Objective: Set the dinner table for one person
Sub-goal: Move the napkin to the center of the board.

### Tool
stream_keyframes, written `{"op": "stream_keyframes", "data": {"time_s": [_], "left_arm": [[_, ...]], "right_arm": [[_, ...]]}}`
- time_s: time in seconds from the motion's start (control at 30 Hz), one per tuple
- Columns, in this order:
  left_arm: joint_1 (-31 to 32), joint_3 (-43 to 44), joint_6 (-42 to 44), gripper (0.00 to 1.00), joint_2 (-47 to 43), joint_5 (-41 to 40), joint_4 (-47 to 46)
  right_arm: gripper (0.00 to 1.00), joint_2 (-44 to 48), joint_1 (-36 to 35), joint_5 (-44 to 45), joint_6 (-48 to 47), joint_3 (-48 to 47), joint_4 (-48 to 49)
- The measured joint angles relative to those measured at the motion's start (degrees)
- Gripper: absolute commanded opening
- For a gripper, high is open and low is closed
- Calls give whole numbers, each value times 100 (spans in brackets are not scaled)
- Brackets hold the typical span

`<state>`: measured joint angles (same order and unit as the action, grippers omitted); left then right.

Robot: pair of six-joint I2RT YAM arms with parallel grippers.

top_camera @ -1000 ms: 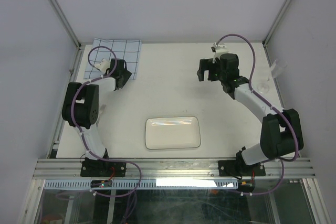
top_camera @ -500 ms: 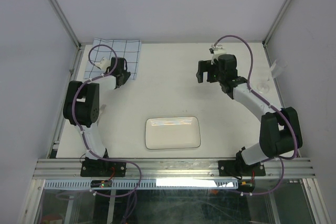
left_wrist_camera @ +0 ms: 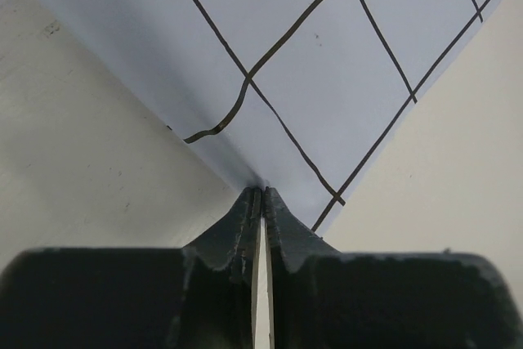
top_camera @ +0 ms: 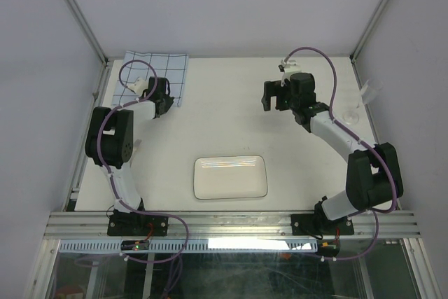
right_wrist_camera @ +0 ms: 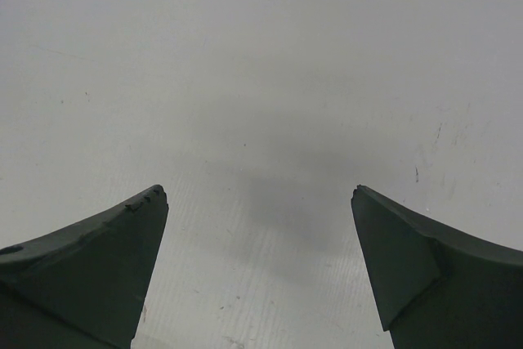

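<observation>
Nearest the arm bases, a white rectangular plate [top_camera: 230, 177] lies flat on the dinner table [top_camera: 224, 117], whose cream top stretches from the near rail to the far wall. Farther on, the right gripper [right_wrist_camera: 257, 194] hangs above bare tabletop, jaws wide apart, gripping nothing. In the far left corner, the left gripper [left_wrist_camera: 262, 194] has its jaws pinched together on the near edge of the pale-blue checked cloth [left_wrist_camera: 327, 63], where a small fold rises to the tips.

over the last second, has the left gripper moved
No. The left gripper has stayed at the near edge of the checked cloth, jaws shut on it.
</observation>
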<state>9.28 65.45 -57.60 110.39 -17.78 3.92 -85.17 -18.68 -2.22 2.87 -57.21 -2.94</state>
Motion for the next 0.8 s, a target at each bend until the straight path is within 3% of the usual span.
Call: {"op": "stream_keyframes", "data": {"time_s": [0.8], "left_arm": [[17,50,83,0,81,372,-125]], "right_arm": [[99,-85,-94,31,-2,0,-44]]}}
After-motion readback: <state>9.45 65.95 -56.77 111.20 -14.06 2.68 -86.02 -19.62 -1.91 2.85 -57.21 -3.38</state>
